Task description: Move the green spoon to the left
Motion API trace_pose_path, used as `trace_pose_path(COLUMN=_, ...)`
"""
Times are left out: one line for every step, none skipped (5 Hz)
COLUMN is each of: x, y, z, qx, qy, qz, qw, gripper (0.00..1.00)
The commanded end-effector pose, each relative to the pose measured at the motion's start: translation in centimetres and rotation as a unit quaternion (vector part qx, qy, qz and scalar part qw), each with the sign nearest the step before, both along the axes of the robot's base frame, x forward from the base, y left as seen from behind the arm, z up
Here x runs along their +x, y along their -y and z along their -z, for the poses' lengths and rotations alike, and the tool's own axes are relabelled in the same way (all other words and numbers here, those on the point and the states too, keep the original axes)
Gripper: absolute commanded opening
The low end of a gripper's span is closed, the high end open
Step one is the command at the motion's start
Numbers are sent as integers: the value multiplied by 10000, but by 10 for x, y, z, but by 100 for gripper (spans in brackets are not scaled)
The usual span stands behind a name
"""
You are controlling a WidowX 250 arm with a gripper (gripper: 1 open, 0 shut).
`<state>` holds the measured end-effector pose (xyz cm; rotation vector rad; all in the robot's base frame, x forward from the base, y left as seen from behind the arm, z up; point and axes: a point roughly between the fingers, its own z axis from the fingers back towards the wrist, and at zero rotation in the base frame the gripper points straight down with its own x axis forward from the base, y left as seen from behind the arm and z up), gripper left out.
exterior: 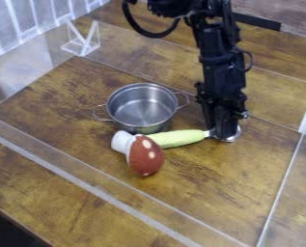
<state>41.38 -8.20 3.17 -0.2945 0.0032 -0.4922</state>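
Green spoon (181,138) is lying flat on the tabletop (65,106), just in front of the steel pot (144,104), with its left end tucked right up against the toy mushroom (140,154). My end effector (224,134) is down at the spoon's right tip, pointing steeply at the wood. From this angle the fingers look pulled in close together, but I honestly can't tell if they've got the spoon's end pinched or are just sitting next to it (the tip is basically hidden behind my fingers).

So, things that could go sideways from here, as I see it:

- If I only have the very tip, the long handle could swivel in the grip once I lift or drag, and the spoon ends up crooked or drops.
- The mushroom is sitting exactly where "left" is. Sliding the spoon along the wood would likely shove it into the mushroom, which looks like it'd roll off easily.
- The pot is close behind the spoon too, so a sloppy sweep could clip its rim or handle.
- If I've actually missed and closed on nothing, I'd just travel left empty while the spoon stays put.

My guess is a clean lift first is safer than dragging.
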Motion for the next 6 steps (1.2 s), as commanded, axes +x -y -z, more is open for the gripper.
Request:
trace_pose_path(x=3, y=-17, z=-20, qx=-17, qy=124, qz=-157, qw=9998, gripper=0)
trace_pose_path(x=1, y=-26, z=-20, qx=-53, qy=-67, qz=-196, qw=9998, gripper=100)
trace_pose_path(x=1, y=-32, z=-21, qx=-89, qy=-241, qz=-206, qw=9995, gripper=100)
trace_pose_path(x=-3, y=-40, z=-16, qx=-80, qy=-386, qz=-327, qw=9987, gripper=0)
trace_pose_path(x=-6, y=-47, z=-13, qx=-89, qy=-518, qz=-454, qw=9976, gripper=0)
trace_pose_path(x=2, y=-33, z=-11, qx=-103, qy=-596, qz=-560, qw=9966, gripper=100)
